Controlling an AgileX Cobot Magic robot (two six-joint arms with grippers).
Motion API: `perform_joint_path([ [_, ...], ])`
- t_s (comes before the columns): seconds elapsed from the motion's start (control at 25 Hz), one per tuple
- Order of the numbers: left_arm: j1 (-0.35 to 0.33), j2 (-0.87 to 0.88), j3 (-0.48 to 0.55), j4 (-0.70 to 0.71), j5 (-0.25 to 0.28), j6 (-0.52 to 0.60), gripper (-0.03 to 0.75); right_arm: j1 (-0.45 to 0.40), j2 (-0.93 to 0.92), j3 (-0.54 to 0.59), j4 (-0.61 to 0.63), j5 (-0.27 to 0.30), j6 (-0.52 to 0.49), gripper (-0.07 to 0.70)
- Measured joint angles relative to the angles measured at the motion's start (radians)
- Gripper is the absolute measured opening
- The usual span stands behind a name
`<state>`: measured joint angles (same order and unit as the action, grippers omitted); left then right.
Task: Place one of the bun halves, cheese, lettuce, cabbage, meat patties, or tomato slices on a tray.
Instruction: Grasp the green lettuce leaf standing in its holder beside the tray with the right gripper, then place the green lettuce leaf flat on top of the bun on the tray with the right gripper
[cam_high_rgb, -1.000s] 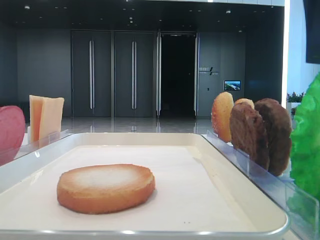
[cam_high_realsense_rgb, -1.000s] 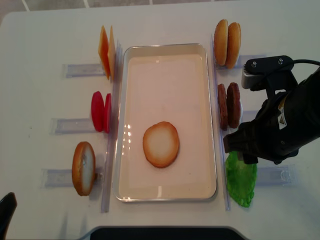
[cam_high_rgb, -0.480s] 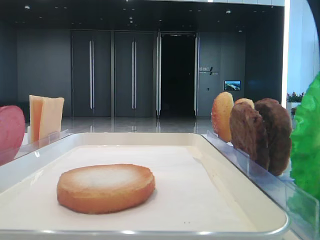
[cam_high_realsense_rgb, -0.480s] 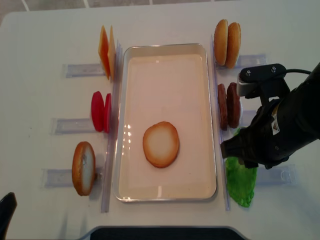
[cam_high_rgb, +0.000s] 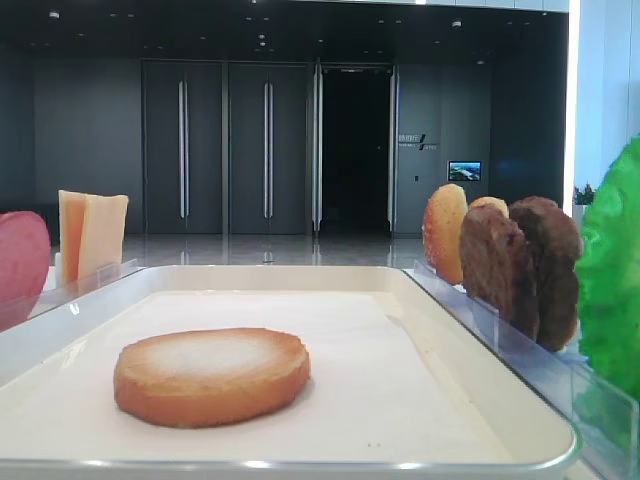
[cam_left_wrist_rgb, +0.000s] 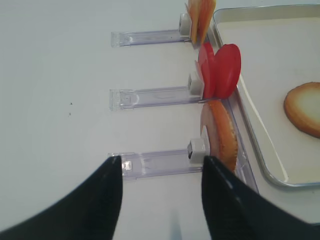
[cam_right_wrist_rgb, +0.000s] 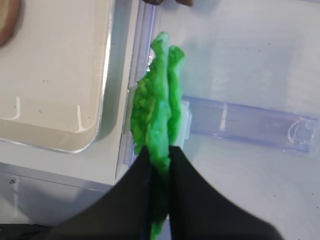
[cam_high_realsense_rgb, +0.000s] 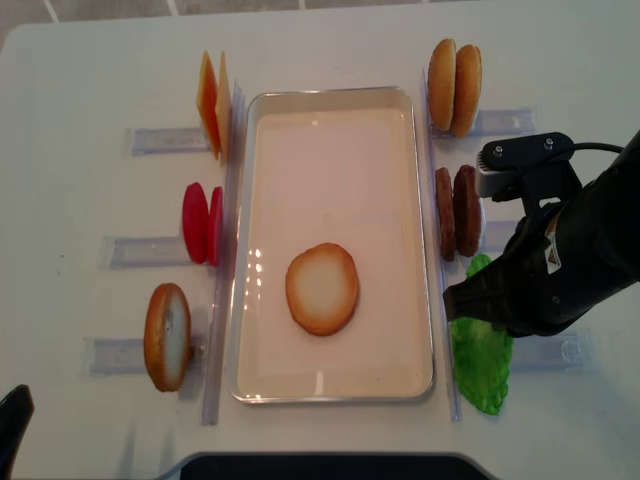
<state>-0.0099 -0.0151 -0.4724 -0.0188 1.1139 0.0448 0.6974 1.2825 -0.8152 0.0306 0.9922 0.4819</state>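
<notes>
Right wrist view: the right arm's black fingers (cam_right_wrist_rgb: 160, 167) are pinched shut on the ruffled bright green lettuce leaf (cam_right_wrist_rgb: 156, 100), which stands on edge just right of the white rectangular tray (cam_right_wrist_rgb: 102, 100).
Left wrist view: left fingers (cam_left_wrist_rgb: 161, 187) spread apart, holding nothing, left of the tray.
Overhead view: golden round bun half (cam_high_realsense_rgb: 321, 288) lies on the tray; lettuce outside its right rim.

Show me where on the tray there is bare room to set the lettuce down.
One bun half lies in the near half of the tray. The far half, toward the cheese and upright buns, is bare liner. Narrower bare strips flank the bun. Outside the long rims it is crowded: standing tomato slices, meat patties.
</notes>
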Motion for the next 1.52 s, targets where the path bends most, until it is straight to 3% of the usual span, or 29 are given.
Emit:
perform_joint_path([
  [0.4, 0.0, 0.0, 0.0, 0.0, 0.0, 0.0, 0.391, 0.001, -0.095, -0.052, 0.028, 0.053, 0.0, 0.053],
  [0.72, 0.0, 0.0, 0.0, 0.001, 0.0, 0.0, 0.391, 0.001, -0.143, -0.142, 0.066, 0.135, 0.0, 0.053],
  [1.0, 0.0, 0.0, 0.0, 0.001, 0.0, 0.0, 0.391, 0.001, -0.148, -0.16, 0.107, 0.148, -0.016, 0.053],
  [1.16, 0.0, 0.0, 0.0, 0.001, 0.0, 0.0, 0.391, 0.041, -0.148, -0.16, 0.134, 0.105, -0.02, 0.053],
  [1.32, 0.0, 0.0, 0.0, 0.001, 0.0, 0.0, 0.391, 0.119, -0.134, -0.16, 0.224, -0.009, -0.046, 0.052],
  [1.4, 0.0, 0.0, 0.0, 0.001, 0.0, 0.0, 0.391, 0.139, -0.106, -0.16, 0.341, -0.068, -0.139, 0.052],
  [1.52, 0.0, 0.0, 0.0, 0.001, 0.0, 0.0, 0.391, 0.141, -0.04, -0.16, 0.603, -0.122, -0.417, 0.052],
])
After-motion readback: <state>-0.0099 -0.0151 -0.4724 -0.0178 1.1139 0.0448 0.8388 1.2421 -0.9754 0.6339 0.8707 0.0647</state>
